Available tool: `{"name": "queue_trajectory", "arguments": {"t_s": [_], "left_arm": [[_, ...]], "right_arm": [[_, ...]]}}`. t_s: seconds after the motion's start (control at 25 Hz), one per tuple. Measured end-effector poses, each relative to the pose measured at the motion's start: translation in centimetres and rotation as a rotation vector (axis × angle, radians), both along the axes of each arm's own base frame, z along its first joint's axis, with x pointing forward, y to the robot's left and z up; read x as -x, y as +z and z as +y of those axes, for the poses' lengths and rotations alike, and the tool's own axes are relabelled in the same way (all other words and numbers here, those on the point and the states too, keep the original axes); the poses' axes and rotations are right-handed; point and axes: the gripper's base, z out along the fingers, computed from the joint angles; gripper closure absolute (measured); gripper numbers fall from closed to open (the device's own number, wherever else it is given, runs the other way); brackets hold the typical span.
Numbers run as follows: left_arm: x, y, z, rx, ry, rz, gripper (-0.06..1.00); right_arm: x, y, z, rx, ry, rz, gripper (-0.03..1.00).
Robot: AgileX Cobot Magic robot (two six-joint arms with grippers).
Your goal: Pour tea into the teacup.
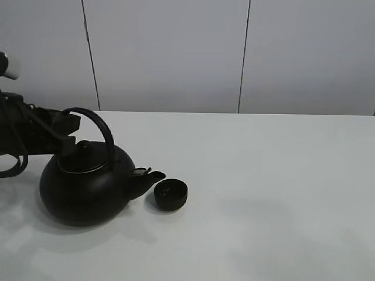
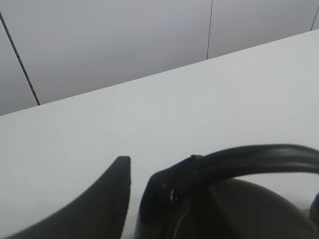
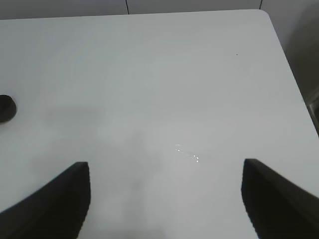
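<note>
My left claw (image 1: pixel 69 136) sits at the kettle (image 1: pixel 88 184) handle; whether it grips, I cannot tell. My right claw (image 3: pixel 164 199) gapes, empty. The cup (image 1: pixel 170 194) stands by the spout, near the table's (image 1: pixel 281 199) left edge. The kettle looks heavy, rigid; the handle's top suits.

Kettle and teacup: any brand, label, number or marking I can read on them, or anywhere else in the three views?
None: no readable text in any view.
Kettle: plain black, no lettering visible.
Teacup: plain black, no marking visible.
Table and wall panels: bare, no signs or labels.
</note>
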Motion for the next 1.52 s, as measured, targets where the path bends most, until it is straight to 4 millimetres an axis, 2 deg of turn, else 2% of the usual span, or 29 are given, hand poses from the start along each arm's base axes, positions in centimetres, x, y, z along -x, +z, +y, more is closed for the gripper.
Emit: {"name": "queue_trajectory", "arguments": {"t_s": [0.16, 0.24, 0.44, 0.56, 0.64, 0.76, 1.0, 1.12, 1.24, 1.52], "left_arm": [[0.0, 0.4, 0.0, 0.017, 0.002, -0.02, 0.52], [0.0, 0.4, 0.0, 0.021, 0.001, -0.025, 0.45], [1.0, 0.3, 0.1, 0.058, -0.004, -0.023, 0.41], [1.8, 0.3, 0.3, 0.079, -0.005, -0.016, 0.34], [2.4, 0.7, 0.5, 0.081, -0.004, -0.017, 0.29], [2.9, 1.7, 0.7, 0.068, -0.002, -0.009, 0.26], [4.5, 5.8, 1.2, 0.076, 0.008, -0.01, 0.25], [5.3, 8.5, 1.7, 0.032, 0.03, 0.037, 0.25], [5.4, 11.7, 2.4, -0.039, 0.094, 0.072, 0.25], [5.9, 21.3, 4.1, -0.124, 0.234, -0.041, 0.25]], "right_arm": [[0.0, 0.0, 0.0, 0.0, 0.0, 0.0, 0.4], [0.0, 0.0, 0.0, 0.0, 0.0, 0.0, 0.4], [0.0, 0.0, 0.0, 0.0, 0.0, 0.0, 0.4], [0.0, 0.0, 0.0, 0.0, 0.0, 0.0, 0.4], [0.0, 0.0, 0.0, 0.0, 0.0, 0.0, 0.4], [0.0, 0.0, 0.0, 0.0, 0.0, 0.0, 0.4], [0.0, 0.0, 0.0, 0.0, 0.0, 0.0, 0.4], [0.0, 0.0, 0.0, 0.0, 0.0, 0.0, 0.4], [0.0, 0.0, 0.0, 0.0, 0.0, 0.0, 0.4], [0.0, 0.0, 0.0, 0.0, 0.0, 0.0, 0.4]]}}
